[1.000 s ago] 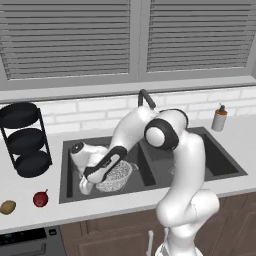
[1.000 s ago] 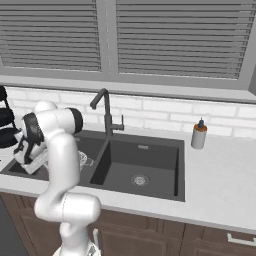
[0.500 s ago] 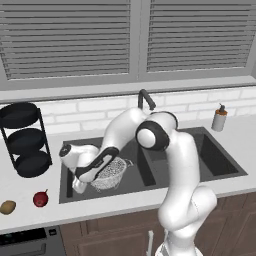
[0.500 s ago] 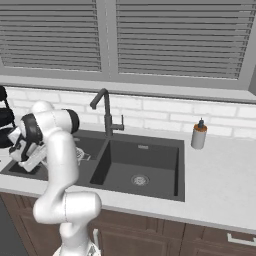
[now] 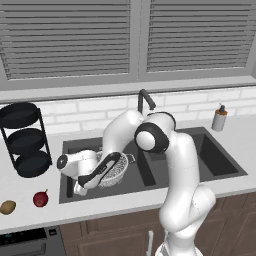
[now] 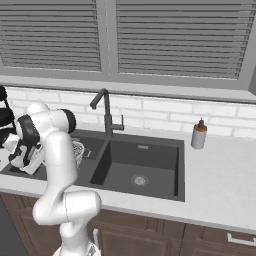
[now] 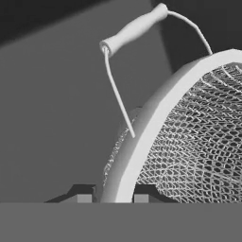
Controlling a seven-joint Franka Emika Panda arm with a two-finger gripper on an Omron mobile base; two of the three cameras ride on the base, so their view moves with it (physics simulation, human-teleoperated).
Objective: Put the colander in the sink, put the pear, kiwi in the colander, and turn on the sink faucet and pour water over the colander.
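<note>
Hand view is the giveaway here: the claw (image 7: 108,197) has one tip on each side of the colander (image 7: 189,137) rim, so it's pinching the rim edge-on, right below one of the loop handles. That grip makes sense, since the bowl is far too wide to grab across and the thin rim is the only bit that fits between the tips.

From the left base view, the arm is folded down low into the left basin of the sink (image 5: 210,160), and the colander (image 5: 114,170) sits down in that basin, tilted a bit toward the hand. Can't tell whether its bottom is actually resting on the basin floor or hanging just above it. Looks like the "colander in the sink" step is basically at the let-go point.

The pear (image 5: 40,198) and kiwi (image 5: 7,206) are both out on the desk (image 5: 30,220) left of the sink, near each other, untouched, so those are probably next. The faucet (image 5: 145,100) stands behind the divider between the basins, and its spout would likely need to point over the left basin for the rinse.
</note>
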